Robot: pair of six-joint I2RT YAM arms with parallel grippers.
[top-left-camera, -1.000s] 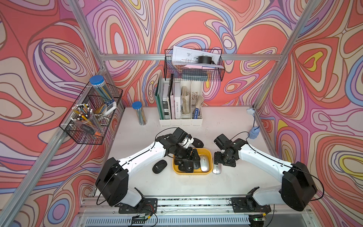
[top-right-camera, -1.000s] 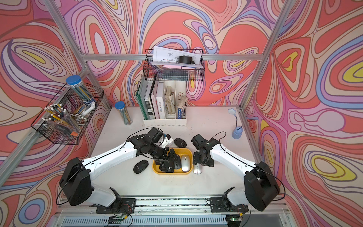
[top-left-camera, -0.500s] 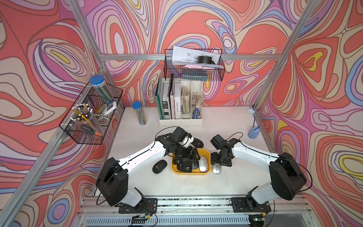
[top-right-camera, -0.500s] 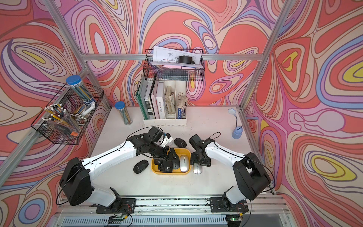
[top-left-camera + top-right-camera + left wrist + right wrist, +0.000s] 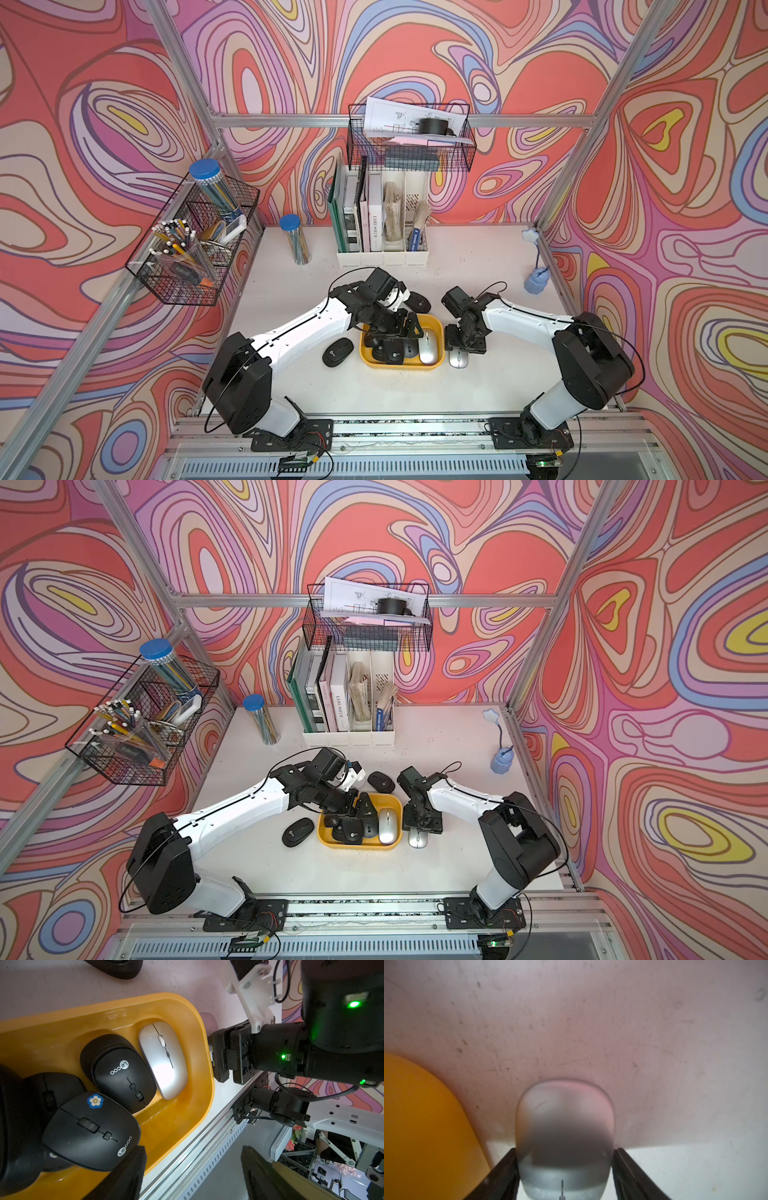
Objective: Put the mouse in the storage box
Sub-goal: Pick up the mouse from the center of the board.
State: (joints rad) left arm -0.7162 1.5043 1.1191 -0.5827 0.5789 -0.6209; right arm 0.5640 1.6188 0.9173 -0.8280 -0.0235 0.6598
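The yellow storage box (image 5: pixel 432 366) lies at the table's front centre and holds a silver mouse (image 5: pixel 164 1059) and black mice (image 5: pixel 122 1074). Beside the box's right wall a second silver mouse (image 5: pixel 458 359) rests on the table. My right gripper (image 5: pixel 461 345) is closing on it, with a finger at each of its sides in the right wrist view (image 5: pixel 565 1150). My left gripper (image 5: pixel 194 1150) hovers open over the box, with nothing between its fingers. One black mouse (image 5: pixel 337 351) sits left of the box and another (image 5: pixel 417 301) behind it.
A white file holder (image 5: pixel 382 253) with books stands at the back, under a black wire basket (image 5: pixel 409 141). Another wire basket (image 5: pixel 195 245) hangs on the left wall. A blue-lidded tube (image 5: pixel 296 241) and a small blue lamp (image 5: pixel 536 278) stand on the table.
My right gripper has come down over the silver mouse beside the box and is closing on it. The left gripper has stayed open over the box.
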